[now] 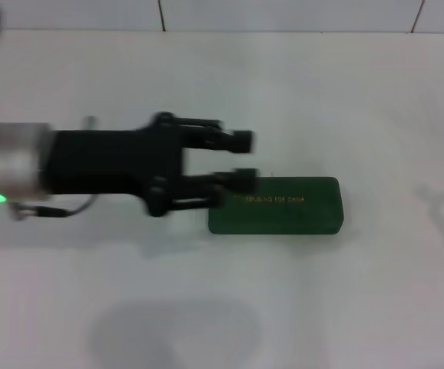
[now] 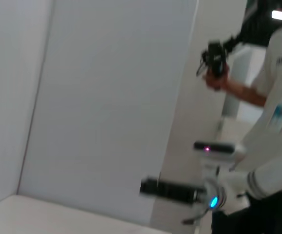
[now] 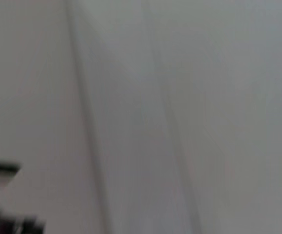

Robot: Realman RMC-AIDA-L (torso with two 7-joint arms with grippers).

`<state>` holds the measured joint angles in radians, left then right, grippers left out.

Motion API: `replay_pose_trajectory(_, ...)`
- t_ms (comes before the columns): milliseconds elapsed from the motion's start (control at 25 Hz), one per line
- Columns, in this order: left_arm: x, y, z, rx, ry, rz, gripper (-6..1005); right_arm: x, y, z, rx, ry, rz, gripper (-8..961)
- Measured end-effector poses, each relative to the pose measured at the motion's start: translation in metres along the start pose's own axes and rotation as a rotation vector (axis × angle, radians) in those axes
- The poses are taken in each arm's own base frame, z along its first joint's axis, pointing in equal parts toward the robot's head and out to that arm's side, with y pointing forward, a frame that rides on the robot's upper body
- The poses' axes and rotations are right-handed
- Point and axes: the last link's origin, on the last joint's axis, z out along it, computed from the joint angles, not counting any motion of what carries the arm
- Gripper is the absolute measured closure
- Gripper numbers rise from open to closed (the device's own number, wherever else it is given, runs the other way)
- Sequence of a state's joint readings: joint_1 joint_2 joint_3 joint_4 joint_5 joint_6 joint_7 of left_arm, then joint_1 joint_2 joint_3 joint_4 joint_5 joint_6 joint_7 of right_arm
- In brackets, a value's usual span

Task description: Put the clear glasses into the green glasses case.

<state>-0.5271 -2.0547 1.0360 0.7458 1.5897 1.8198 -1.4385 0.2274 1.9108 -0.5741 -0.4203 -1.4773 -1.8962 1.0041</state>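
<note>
The green glasses case (image 1: 276, 206) lies flat on the white surface (image 1: 345, 108), roughly mid-way between its left and right edges and a little nearer the front edge than the back. Its lid is shut, gold lettering facing up. From the head view I cannot find the clear glasses anywhere: nothing transparent shows on the bare surface around the case, though there is a faint smudge towards the right edge that I cannot identify. They may be inside the shut case, or simply out of sight; I cannot tell which.

My left claw (image 1: 245, 160) reaches in from the left edge, lying level above the surface, its two black fingers (image 1: 241, 141) spread apart with nothing between them. The lower finger's tip appears over the case's back left corner, but it is well clear of the lid.

The left wrist view looks away at a wall and shows a person (image 2: 272, 92) standing off with a handheld controller, plus part of the robot body. My right claw is not in the head view, and its wrist view shows only blank wall and a bit of my other arm, so I cannot report on it.

My judgement: with the lid down and the claw empty, this is either the very start, with the case to be opened, or the close, with the glasses already stowed.
</note>
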Motion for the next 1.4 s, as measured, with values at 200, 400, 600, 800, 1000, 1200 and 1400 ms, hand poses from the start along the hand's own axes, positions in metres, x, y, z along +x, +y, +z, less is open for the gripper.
replay_pose_trajectory(200,-0.002,0.008,-0.042,0.027,-0.005,-0.055,451,0.01,0.004,0.051,-0.199,0.146,0.046,918)
replay_pose_trajectory(400,-0.013,0.014,-0.057,0.068,-0.025,-0.065,336,0.017,0.019,0.111,-0.381,0.207,0.092,819)
replay_pose_trajectory(600,-0.017,0.016,-0.061,0.087,-0.014,-0.046,181,0.017,0.034,0.148,-0.53,0.235,0.099,489)
replay_pose_trajectory(800,-0.02,0.017,-0.062,0.098,-0.011,-0.05,120,0.018,0.049,0.172,-0.654,0.289,0.115,277)
replay_pose_trajectory(1000,-0.019,0.017,-0.062,0.097,-0.011,-0.05,120,0.019,0.054,0.175,-0.678,0.29,0.118,231)
replay_pose_trajectory(1200,-0.021,0.018,-0.063,0.101,-0.011,-0.058,120,0.019,0.056,0.176,-0.686,0.291,0.119,185)
replay_pose_trajectory(1400,-0.023,0.019,-0.065,0.106,-0.008,-0.061,120,0.02,0.057,0.174,-0.689,0.291,0.123,167)
